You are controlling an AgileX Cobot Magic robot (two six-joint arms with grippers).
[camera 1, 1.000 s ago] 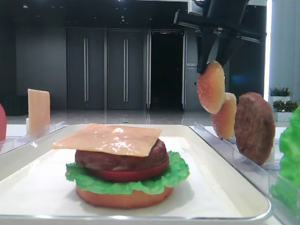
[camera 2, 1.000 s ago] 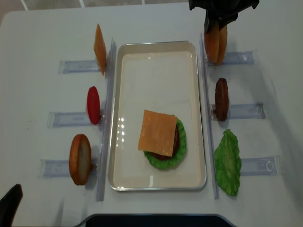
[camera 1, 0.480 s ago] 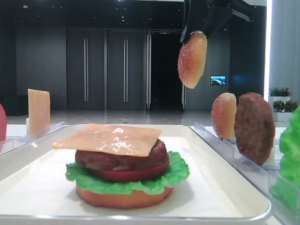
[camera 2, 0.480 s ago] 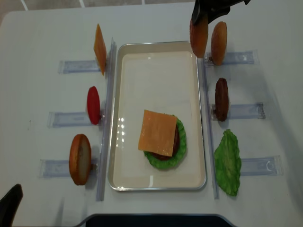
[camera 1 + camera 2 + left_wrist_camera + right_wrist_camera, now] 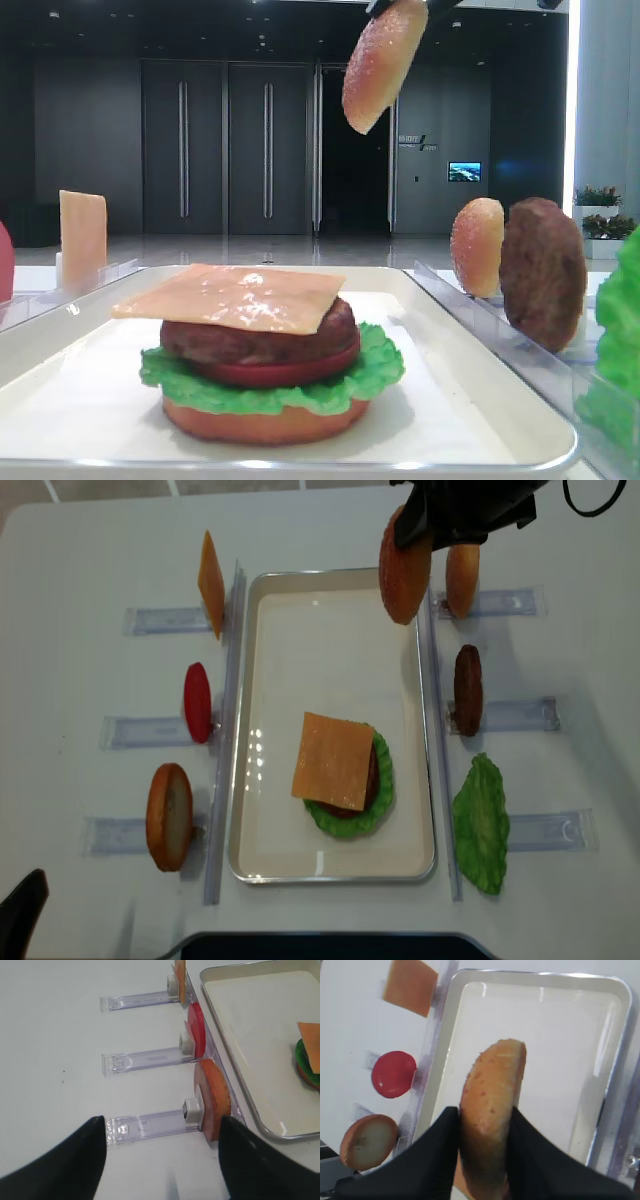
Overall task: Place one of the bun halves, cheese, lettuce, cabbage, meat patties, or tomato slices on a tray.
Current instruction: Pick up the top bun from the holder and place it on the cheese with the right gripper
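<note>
My right gripper (image 5: 484,1116) is shut on a speckled golden-brown bun half (image 5: 492,1092), held on edge. In the overhead view that bun half (image 5: 404,568) hangs over the far right corner of the cream tray (image 5: 320,645). From the low view it (image 5: 383,62) floats high above the tray (image 5: 480,400). A stack lies on the tray, topped by a cheese slice (image 5: 335,760) over patty, tomato, lettuce and a smooth bun. My left gripper (image 5: 162,1152) stands open well above the table, off the tray's near left corner.
Clear racks flank the tray. On the left stand a cheese slice (image 5: 210,580), a tomato slice (image 5: 197,702) and a bun half (image 5: 168,815). On the right are another bun half (image 5: 462,578), a meat patty (image 5: 467,688) and a lettuce leaf (image 5: 482,822).
The right gripper has lifted the speckled bun half out of the far right rack, raised it and carried it left over the tray's corner. The left gripper has not moved.
</note>
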